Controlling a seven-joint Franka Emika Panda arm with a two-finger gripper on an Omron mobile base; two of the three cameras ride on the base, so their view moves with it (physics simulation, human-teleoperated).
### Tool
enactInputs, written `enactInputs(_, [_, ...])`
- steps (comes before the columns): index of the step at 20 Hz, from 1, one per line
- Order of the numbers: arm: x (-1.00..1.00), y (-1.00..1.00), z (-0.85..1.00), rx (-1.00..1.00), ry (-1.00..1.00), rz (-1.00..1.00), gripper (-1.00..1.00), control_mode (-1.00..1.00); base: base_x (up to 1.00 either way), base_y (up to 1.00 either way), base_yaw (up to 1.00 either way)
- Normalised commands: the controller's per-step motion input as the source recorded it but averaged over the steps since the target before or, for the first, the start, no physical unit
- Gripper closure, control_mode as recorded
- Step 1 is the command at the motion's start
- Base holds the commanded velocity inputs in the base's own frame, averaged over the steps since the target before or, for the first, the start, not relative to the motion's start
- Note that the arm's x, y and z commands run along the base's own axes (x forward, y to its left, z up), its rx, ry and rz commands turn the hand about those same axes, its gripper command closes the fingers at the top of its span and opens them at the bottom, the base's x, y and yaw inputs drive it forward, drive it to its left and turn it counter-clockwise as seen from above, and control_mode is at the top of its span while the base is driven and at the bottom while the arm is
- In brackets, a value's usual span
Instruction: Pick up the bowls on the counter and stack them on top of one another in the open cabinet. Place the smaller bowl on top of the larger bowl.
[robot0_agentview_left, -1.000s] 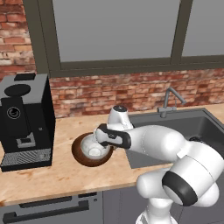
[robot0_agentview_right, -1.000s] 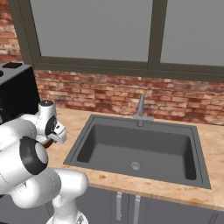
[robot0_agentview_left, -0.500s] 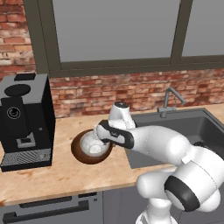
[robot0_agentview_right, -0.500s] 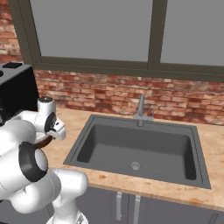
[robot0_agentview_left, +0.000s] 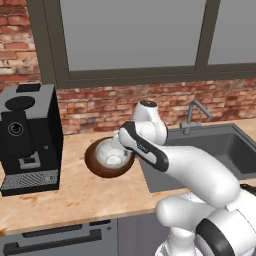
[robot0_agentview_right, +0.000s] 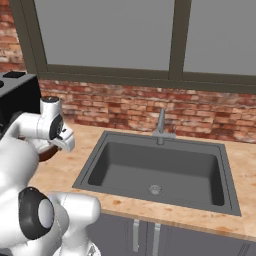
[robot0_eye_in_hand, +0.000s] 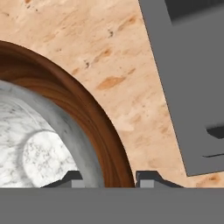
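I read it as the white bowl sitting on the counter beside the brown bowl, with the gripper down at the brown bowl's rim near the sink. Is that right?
Not quite. The white bowl is not beside the brown bowl; it sits inside it, as the left base view shows. The rest holds: the gripper is down at the brown bowl's rim on the side toward the sink, above the counter.

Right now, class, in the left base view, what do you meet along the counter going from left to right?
Black coffee machine → larger bowl with the smaller bowl sitting in it → the arm's hand reaching down at the bowls' right rim → faucet → sink.
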Motion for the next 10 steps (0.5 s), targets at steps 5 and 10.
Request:
enactInputs(5, [-0.61, -0.32, 0.67, 0.0, 0.01, 0.02, 1.0, -1.0, 0.0, 0.0, 0.0])
enactInputs(10, [-0.79, -0.31, 0.59, 0.0, 0.0, 0.06, 1.0, -1.0, 0.0, 0.0, 0.0])
